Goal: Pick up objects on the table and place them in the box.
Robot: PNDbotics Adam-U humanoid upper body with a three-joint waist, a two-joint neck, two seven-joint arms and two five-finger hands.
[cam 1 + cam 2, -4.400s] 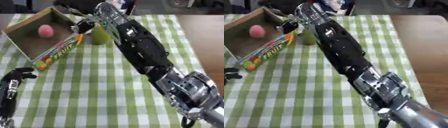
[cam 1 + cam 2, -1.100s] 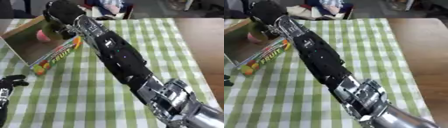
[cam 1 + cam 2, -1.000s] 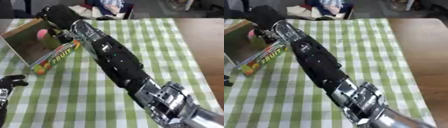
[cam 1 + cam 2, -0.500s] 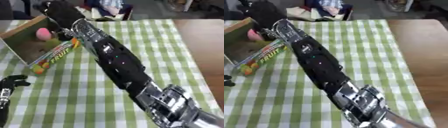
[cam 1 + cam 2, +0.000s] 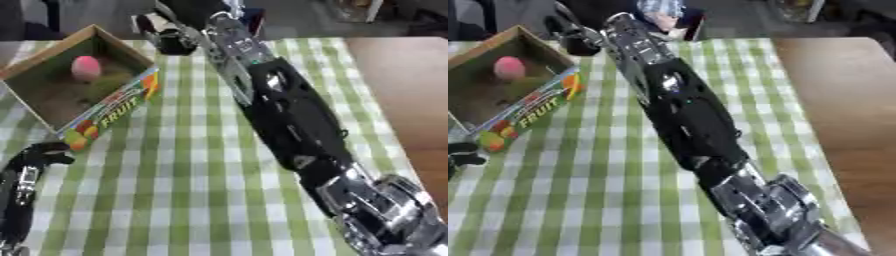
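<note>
An open cardboard box [image 5: 109,112] with "FRUIT" printed on its front wall stands at the table's far left. Inside it lie a pink round fruit [image 5: 85,67] and, next to it, a blurred green fruit [image 5: 112,81]. My right arm stretches from the lower right across the table. Its black hand [image 5: 171,39] hovers just past the box's far right corner, outside the box, and I see nothing in it. My left hand [image 5: 42,154] rests at the lower left, near the box's front corner, fingers relaxed and holding nothing.
A green and white checked cloth [image 5: 184,180] covers the table. Bare brown wood [image 5: 402,85] shows along the right side. Dark clutter and some cloth [image 5: 662,10] lie beyond the far edge.
My right hand was over the box's inside with the green fruit; it has pulled back to the box's far right corner, and the green fruit lies inside. The view has also shifted.
</note>
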